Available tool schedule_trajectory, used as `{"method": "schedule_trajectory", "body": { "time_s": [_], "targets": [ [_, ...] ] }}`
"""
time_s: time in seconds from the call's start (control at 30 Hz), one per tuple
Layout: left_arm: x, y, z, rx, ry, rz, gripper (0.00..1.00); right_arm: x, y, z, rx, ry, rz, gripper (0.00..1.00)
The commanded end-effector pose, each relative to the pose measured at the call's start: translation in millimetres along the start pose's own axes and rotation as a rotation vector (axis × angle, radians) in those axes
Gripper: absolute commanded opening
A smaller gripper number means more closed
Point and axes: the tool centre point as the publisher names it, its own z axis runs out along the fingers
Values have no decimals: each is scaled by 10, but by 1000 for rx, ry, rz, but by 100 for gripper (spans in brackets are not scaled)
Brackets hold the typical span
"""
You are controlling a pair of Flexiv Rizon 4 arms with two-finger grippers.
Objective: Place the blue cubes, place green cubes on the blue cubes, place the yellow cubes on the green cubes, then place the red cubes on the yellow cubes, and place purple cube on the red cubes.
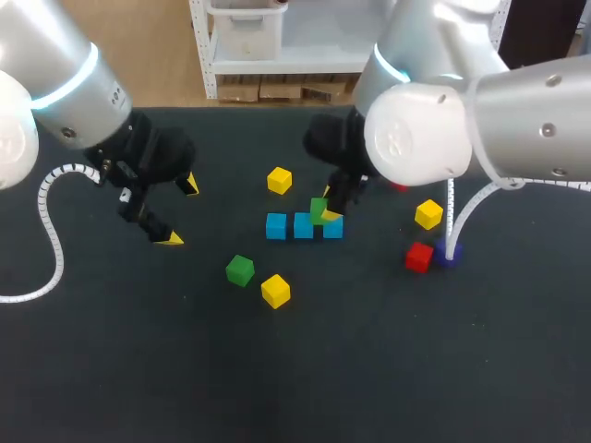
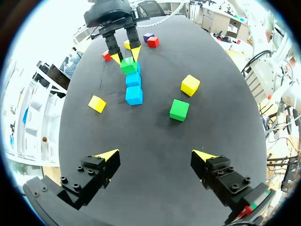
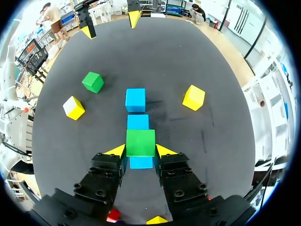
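Observation:
Three blue cubes (image 1: 303,225) lie in a row mid-table. My right gripper (image 1: 325,209) is shut on a green cube (image 1: 319,210) just over the seam between the middle and right blue cubes. The right wrist view has that green cube (image 3: 140,142) between the yellow fingertips (image 3: 116,150), with blue cubes (image 3: 138,122) beneath and ahead. My left gripper (image 1: 180,211) hangs open and empty over the table's left part, well apart from the row. A second green cube (image 1: 239,270) lies loose nearer the front. In the left wrist view my left gripper (image 2: 157,157) is wide open, with this green cube (image 2: 179,109) ahead.
Yellow cubes lie behind the row (image 1: 279,180), in front of it (image 1: 275,291) and at the right (image 1: 428,214). A red cube (image 1: 418,257) and a purple cube (image 1: 448,256) sit at the right by a white cable. Another red cube (image 2: 106,55) lies beside the right arm.

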Motion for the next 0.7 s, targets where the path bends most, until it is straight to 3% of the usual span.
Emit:
{"method": "schedule_trajectory", "body": {
  "time_s": [0.03,0.13,0.3,0.47,0.7],
  "targets": [
    [16,-5,-1,-2,-5,4,100,-10,-17,15,-9,1,-1,32],
    [16,-5,-1,-2,-5,4,100,-13,-17,20,-12,1,0,42],
    [16,-5,-1,-2,-5,4,100,-18,-20,23,-13,2,-1,51],
    [16,-5,-1,-2,-5,4,100,-11,-27,-3,-13,5,1,100],
    [16,-5,-1,-2,-5,4,100,59,20,-184,12,-15,10,100]
  ]
}}
